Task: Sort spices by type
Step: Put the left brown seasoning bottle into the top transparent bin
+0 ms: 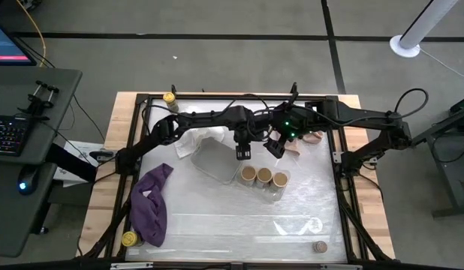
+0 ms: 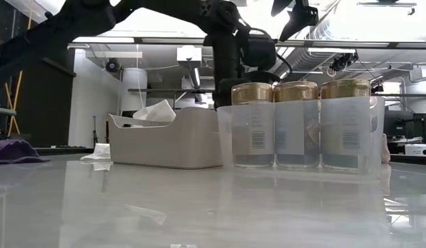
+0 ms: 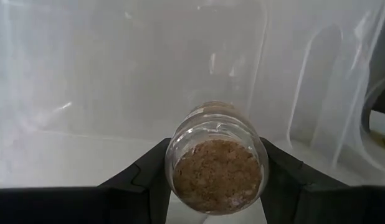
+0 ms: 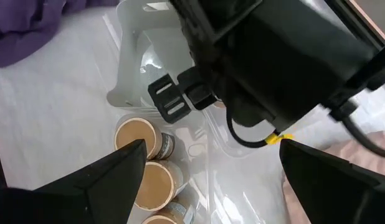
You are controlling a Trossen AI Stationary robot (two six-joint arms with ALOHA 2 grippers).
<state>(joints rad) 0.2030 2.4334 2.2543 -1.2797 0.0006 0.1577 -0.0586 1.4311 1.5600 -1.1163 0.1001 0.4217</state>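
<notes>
The three wider tan-topped jars (image 1: pixel 263 177) sit in a tight row inside a clear plastic bin (image 2: pixel 301 134) near the middle of the desk (image 1: pixel 232 225), just beside the grey tray (image 1: pixel 215 160). In the low view they stand upright, shoulder to shoulder, barcode labels showing through the bin wall.

The left hand (image 3: pixel 216 180) is clamped on one tiny brownish jar (image 3: pixel 216 163) – the left wrist view shows brown powder through the glass, a dark finger (image 3: pixel 149 180) pressed on each side, clear plastic behind it. From above, that hand hangs over the tray's edge next to the bin.

The right hand (image 4: pixel 208 168) hovers a bit higher, just beside the left one, fingers (image 4: pixel 114 168) spread wide apart with nothing between them, looking down on the jar row.

The rest is scattered – a yellow-lidded jar (image 1: pixel 170 97) at the far left corner of the desk, another (image 1: pixel 129 239) at the near left corner beside the purple cloth (image 1: pixel 151 206), and the second tiny brownish jar (image 1: pixel 319 246) near the right front edge. A white cloth (image 1: pixel 198 139) lies behind the tray, a pink cloth (image 1: pixel 311 139) peeks out under the right arm.

The desk surface is glossy white and throws reflections, with a wood border. Around it is grey floor, and a side stand with a keyboard (image 1: pixel 8 135) on the left.
</notes>
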